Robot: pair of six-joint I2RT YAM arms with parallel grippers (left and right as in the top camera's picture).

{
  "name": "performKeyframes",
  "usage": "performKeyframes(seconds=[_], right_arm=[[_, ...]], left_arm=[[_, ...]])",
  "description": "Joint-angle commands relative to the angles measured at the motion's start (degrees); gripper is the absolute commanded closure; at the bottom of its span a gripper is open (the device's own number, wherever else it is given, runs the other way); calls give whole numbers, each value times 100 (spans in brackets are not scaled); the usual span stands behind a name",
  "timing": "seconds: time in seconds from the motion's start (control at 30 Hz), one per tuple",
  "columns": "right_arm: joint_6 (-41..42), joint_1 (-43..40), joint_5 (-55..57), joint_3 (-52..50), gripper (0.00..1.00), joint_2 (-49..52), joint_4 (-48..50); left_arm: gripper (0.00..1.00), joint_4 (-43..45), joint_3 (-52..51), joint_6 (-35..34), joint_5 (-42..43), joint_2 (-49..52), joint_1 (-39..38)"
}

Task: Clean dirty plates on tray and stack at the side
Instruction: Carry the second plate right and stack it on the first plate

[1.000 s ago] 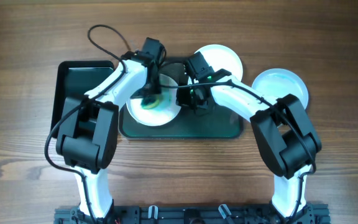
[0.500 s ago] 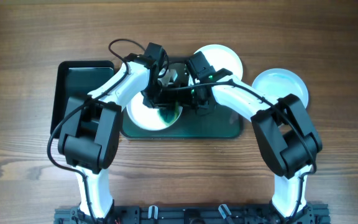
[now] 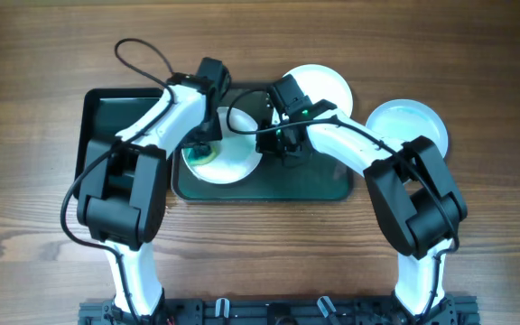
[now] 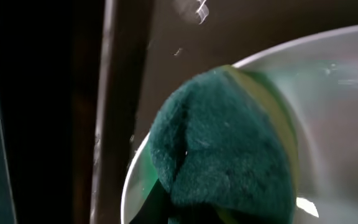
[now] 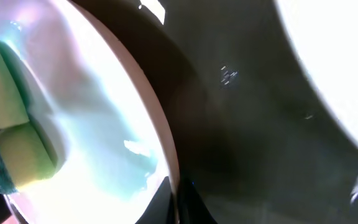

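A white plate [image 3: 233,161] lies on the left part of the dark green tray [image 3: 305,185]. My left gripper [image 3: 202,144] is shut on a green and yellow sponge [image 4: 229,143] and presses it on the plate's left side [image 4: 340,81]. My right gripper [image 3: 274,144] is shut on that plate's right rim [image 5: 166,149]; the sponge shows at the far left of the right wrist view [image 5: 11,146]. A second plate [image 3: 319,86] sits at the tray's back edge. A third plate [image 3: 409,122] lies on the table to the right, with a faint teal tint.
A smaller black-green bin [image 3: 106,122] stands left of the tray, close to my left arm. The front of the tray's right half [image 5: 260,124] is bare. A black cable loops above the left arm [image 3: 143,54].
My left gripper swept the sponge across the plate, first to the right, then back to the plate's left edge. The right gripper has stayed on the rim.
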Motion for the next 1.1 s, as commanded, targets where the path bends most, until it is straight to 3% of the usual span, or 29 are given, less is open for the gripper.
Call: performKeyframes(seconds=[0.0, 0.13, 0.27, 0.43, 0.53, 0.8, 0.9, 1.07], right_arm=[[-52, -11, -48, 76, 96, 118, -74], [-396, -4, 7, 87, 96, -120, -219], [-750, 103, 1207, 87, 95, -693, -837], [-940, 492, 3569, 87, 95, -1731, -1587], [-1049, 1084, 5591, 87, 96, -2330, -1884], [-1526, 2872, 10585, 87, 96, -2603, -1956], [-2275, 3246, 10622, 87, 96, -2603, -1528], [-2264, 3233, 10618, 87, 96, -2614, -1484]], left_arm=[[96, -472, 96, -109, 872, 7, 245], [96, -1491, 1178, 599, 2389, -173, 413], [96, -1884, 1963, 595, 2723, -372, 811], [96, -1735, 1991, 599, 2695, -459, 1113], [96, -1670, 1991, 597, 2653, -459, 1113], [96, -1665, 1991, 597, 2653, -459, 1113], [96, -1663, 1991, 597, 2656, -459, 1113], [96, -1668, 1991, 597, 2658, -459, 1113]])
